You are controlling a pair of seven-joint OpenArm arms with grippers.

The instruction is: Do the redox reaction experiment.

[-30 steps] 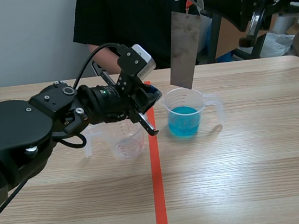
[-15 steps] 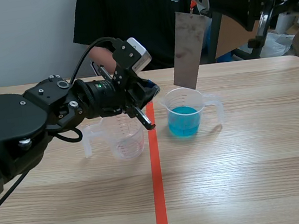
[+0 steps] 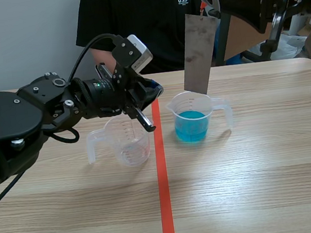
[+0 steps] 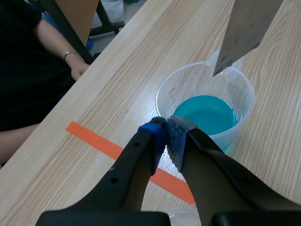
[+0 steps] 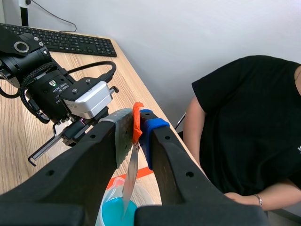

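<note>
Robot test bench in an office-like lab room

Pale wood-grain table [image 3: 254,184] marked with an orange-red tape line [image 3: 164,195], plain pale wall [image 3: 21,42] behind, black keyboard [image 5: 61,42] at the table's edge. Desk fittings, but lab kit on top: a clear plastic measuring beaker [image 3: 126,143] with a printed scale, a second beaker [image 3: 192,117] holding blue liquid, and a grey metal strip [image 3: 197,49] pinched in the right gripper [image 5: 138,127] above it. Black robot arm [image 3: 26,126] with loose cabling. A person [image 3: 138,22] in a black T-shirt sits across the table.

A thin metal strip [image 5: 130,175], seen edge-on, is clamped between the fingers [image 5: 156,134] of the right gripper [image 5: 136,123] and hung over blue liquid [image 5: 113,210], its lower end possibly touching it. Beyond, the left arm [image 5: 56,94] is seen over the worktop [image 5: 16,136], where a keyboard [image 5: 61,43] is laid.
</note>
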